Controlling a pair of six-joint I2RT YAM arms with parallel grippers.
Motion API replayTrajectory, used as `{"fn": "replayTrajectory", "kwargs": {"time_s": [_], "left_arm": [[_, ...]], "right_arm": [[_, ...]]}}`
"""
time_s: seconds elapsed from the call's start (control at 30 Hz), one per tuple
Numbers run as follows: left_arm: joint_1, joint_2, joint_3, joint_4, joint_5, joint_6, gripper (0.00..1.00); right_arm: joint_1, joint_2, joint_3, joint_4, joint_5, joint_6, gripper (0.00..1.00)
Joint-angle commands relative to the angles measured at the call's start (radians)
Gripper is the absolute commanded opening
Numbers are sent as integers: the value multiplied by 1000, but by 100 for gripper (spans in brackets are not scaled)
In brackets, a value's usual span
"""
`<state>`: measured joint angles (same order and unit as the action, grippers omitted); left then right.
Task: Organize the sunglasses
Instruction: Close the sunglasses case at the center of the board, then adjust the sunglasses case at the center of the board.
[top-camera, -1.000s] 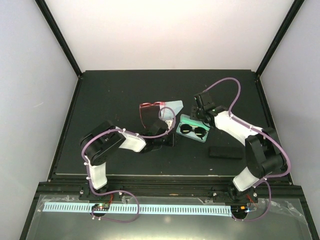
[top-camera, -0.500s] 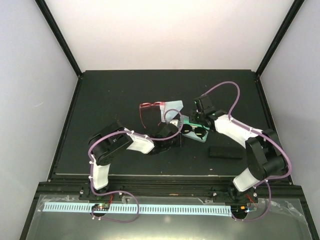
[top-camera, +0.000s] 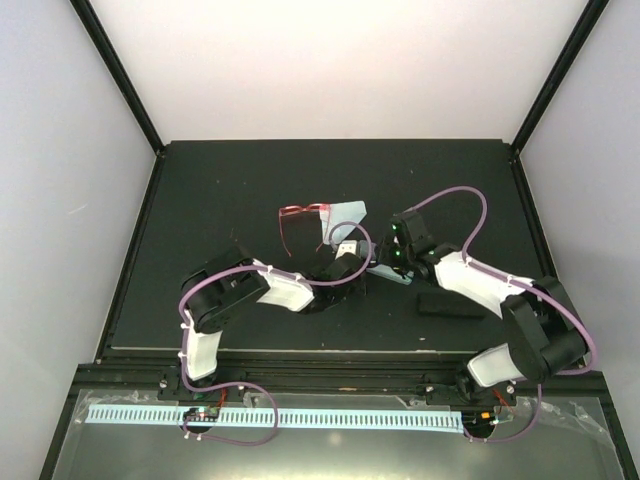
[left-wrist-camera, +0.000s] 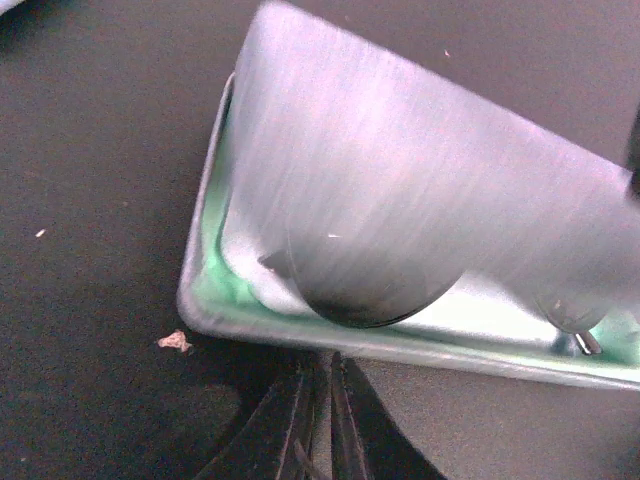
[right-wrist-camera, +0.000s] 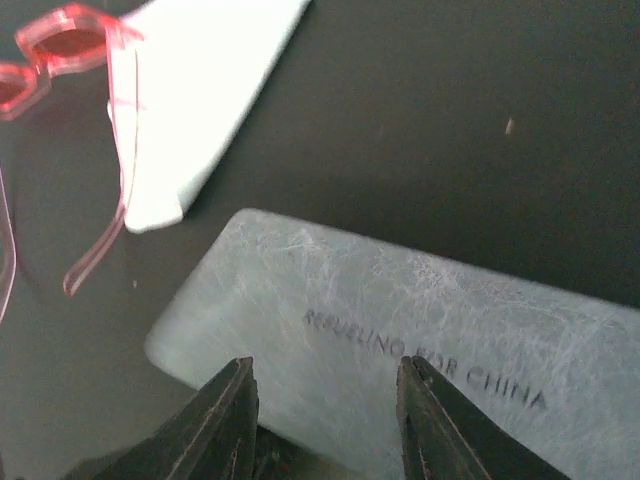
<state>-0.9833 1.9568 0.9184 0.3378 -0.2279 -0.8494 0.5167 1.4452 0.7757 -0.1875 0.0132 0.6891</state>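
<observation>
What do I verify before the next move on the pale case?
1. Black sunglasses inside pale case: ok, a dark lens shows under the lid.
2. Lid fully down: not ok, the left wrist view shows it tilted up off the tray.
3. Right gripper open above the lid: ok; contact cannot tell.
4. Left gripper clear of the lid's path: cannot tell; its fingers are shut at the case's near rim.
5. Red sunglasses clear of the case: ok, beside it, partly on the cloth.
</observation>
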Motion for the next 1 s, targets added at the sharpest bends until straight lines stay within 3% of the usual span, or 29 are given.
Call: {"fn": "replayTrajectory", "kwargs": {"time_s": [0.0, 0.17, 0.3, 0.43, 0.5, 0.73, 0.97], "left_arm": [[-2, -12, -54, -14, -33, -12, 5], [-2, -81, -123, 12, -21, -10, 4], [5, -172, -186, -1, -30, -2, 3], [24, -294, -245, -37, -22, 16, 5], [41, -354, -269, -65, -14, 28, 9], [109, -584, -309, -215, 41, 105, 22], [156, -830, -351, -336, 129, 159, 30]], "right_arm": [[16, -8, -37, -18, -111, 72, 41], [7, -42, -6, -57, -77, 26, 41], [-19, -48, 32, -95, -11, -82, 47], [-33, 34, 99, -147, 143, -173, 80], [-46, 87, 123, -146, 161, -209, 90], [-93, 232, 178, -145, -67, -237, 100], [-89, 128, 40, -104, -221, -165, 100]]}}
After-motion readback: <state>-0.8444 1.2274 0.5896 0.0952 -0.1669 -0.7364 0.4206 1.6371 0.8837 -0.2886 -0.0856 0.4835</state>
